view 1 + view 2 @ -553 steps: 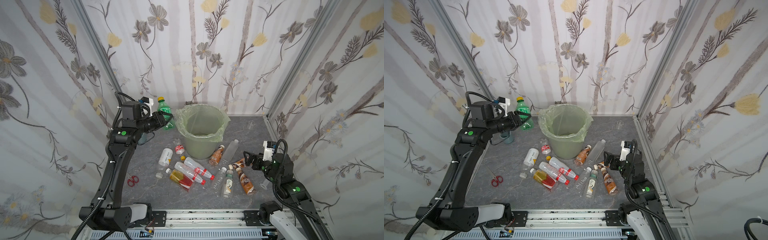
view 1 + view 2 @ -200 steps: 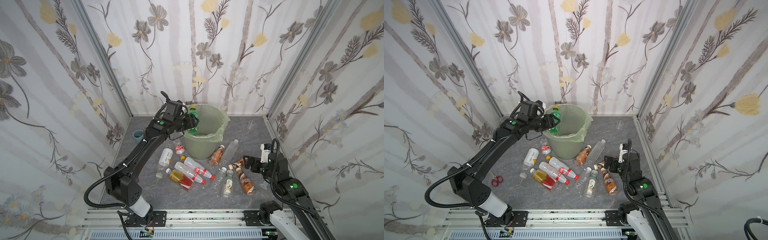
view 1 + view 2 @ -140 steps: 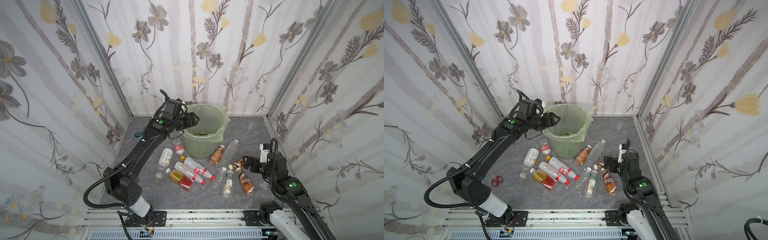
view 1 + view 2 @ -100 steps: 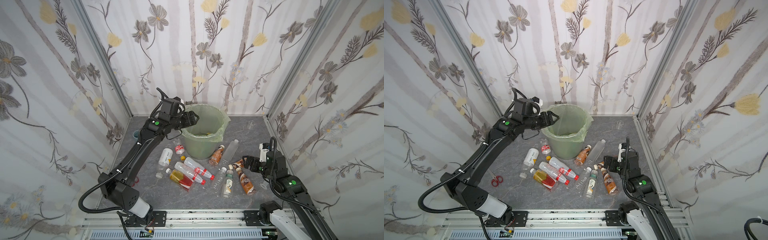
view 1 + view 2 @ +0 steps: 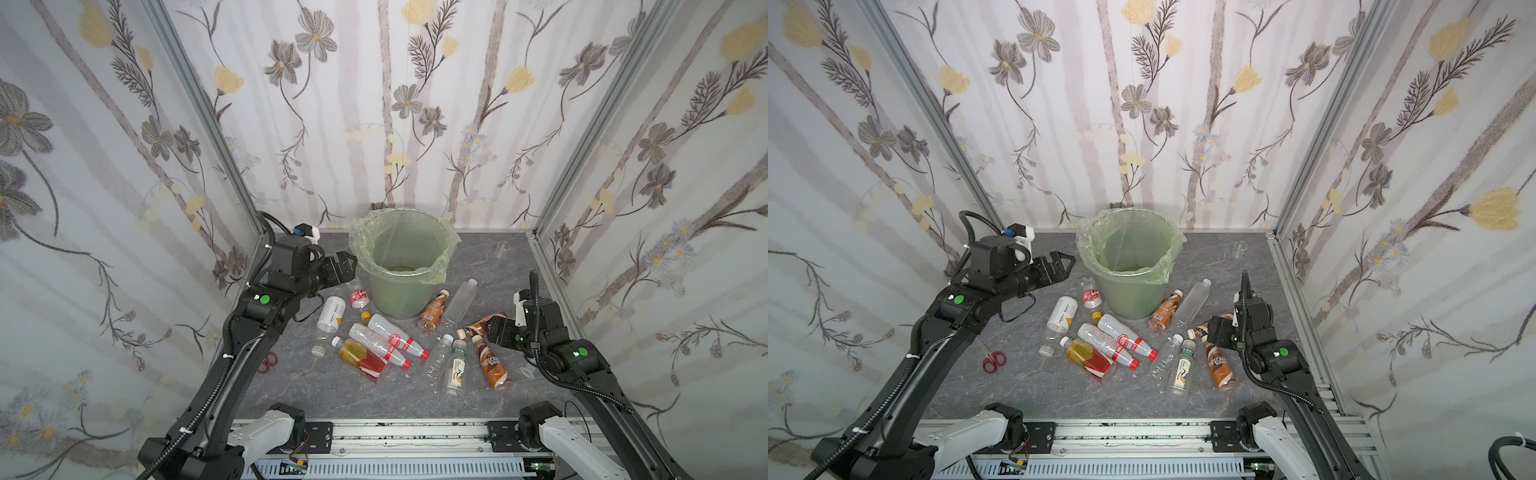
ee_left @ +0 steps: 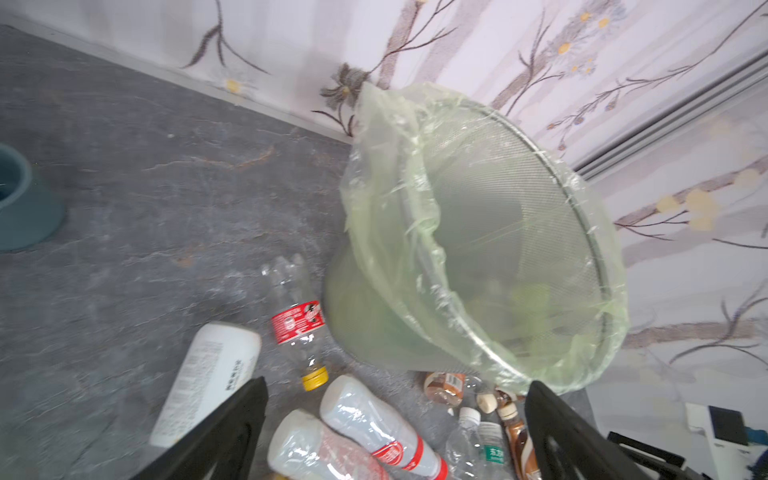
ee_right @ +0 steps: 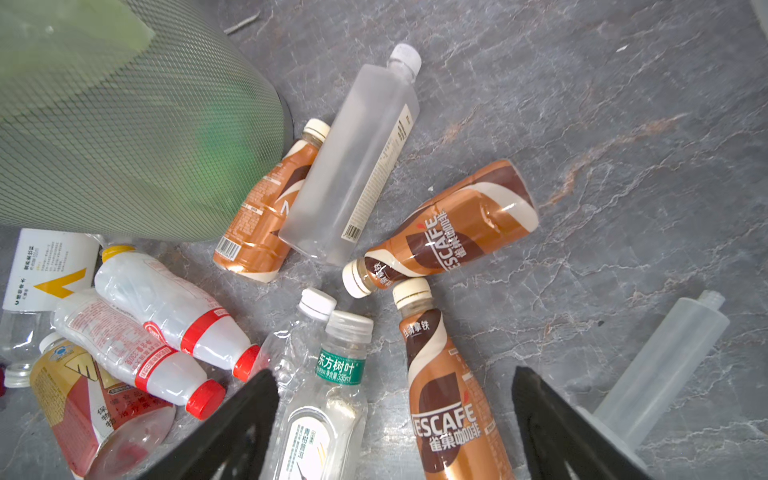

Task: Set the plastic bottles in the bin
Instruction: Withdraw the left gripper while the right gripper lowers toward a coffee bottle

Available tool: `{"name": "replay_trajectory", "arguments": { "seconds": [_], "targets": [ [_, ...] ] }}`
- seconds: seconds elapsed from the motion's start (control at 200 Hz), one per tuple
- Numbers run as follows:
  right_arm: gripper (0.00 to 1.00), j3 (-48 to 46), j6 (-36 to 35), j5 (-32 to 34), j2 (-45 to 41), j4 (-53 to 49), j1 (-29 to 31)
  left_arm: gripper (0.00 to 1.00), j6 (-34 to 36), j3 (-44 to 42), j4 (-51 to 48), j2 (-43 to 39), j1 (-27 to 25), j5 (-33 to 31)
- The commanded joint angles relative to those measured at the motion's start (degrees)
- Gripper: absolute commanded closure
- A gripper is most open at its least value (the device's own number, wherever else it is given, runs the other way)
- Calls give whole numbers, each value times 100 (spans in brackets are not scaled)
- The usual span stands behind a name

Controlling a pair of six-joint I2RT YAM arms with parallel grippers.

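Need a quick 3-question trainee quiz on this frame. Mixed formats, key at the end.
1. True or false: the left gripper is open, holds nothing, and sits beside the bin without touching it.
2. The white-capped frosted bottle lies against which item? A) the brown coffee bottle by the bin's base B) the red scissors C) the blue-grey cup
3. How many red-capped bottles lie on the table?
Key: 1 true; 2 A; 3 two.
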Motion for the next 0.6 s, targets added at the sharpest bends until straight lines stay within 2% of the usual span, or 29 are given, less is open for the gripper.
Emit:
{"name": "replay_trajectory", "arguments": {
  "seconds": [0.0, 0.14, 0.225, 0.595],
  "targets": [
    [13, -38, 367, -176, 51, -38, 20, 0, 225, -506, -2, -405, 245, -94],
    [14, -330, 677, -121, 26, -28, 46, 0, 415, -1127, -85, -705, 463, -203],
    [14, -530, 878, -56, -51, 50, 63, 0, 482, -1395, -94, -770, 523, -478],
    [16, -1328, 1415, -28, 3, 559, 352, 0, 887, -1718, -68, -632, 633, -808]
  ]
}}
